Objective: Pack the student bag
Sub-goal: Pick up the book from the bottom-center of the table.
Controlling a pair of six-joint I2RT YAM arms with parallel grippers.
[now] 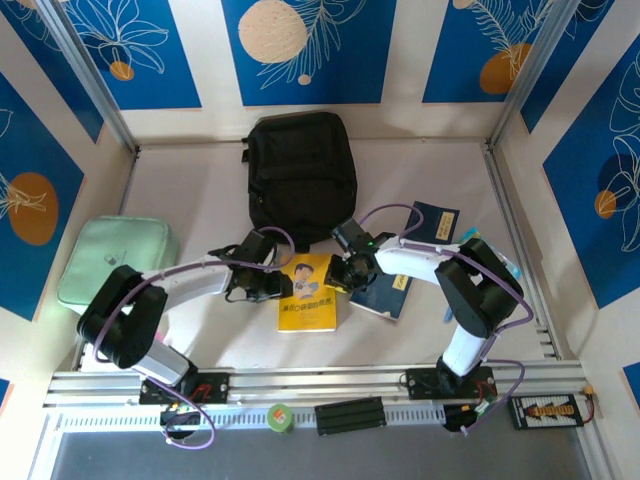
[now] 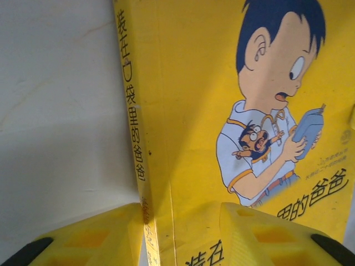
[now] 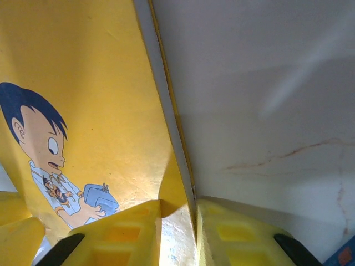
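While your bag [image 1: 300, 175] lies at the back centre of the table [image 1: 200, 200], the overhead view puts a yellow book [image 1: 307, 295] just before it. The wrist cameras show your left gripper [image 1: 268, 287] astride the spine, jaws apart. Your right gripper [image 1: 348, 272] brackets the opposite edge with jaws close together; you cannot tell whether they clamp it.

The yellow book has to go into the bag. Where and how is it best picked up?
Probably by its thin long edges, from either side: the yellow book lies flat, so left gripper straddles the spine, right gripper the page edge.
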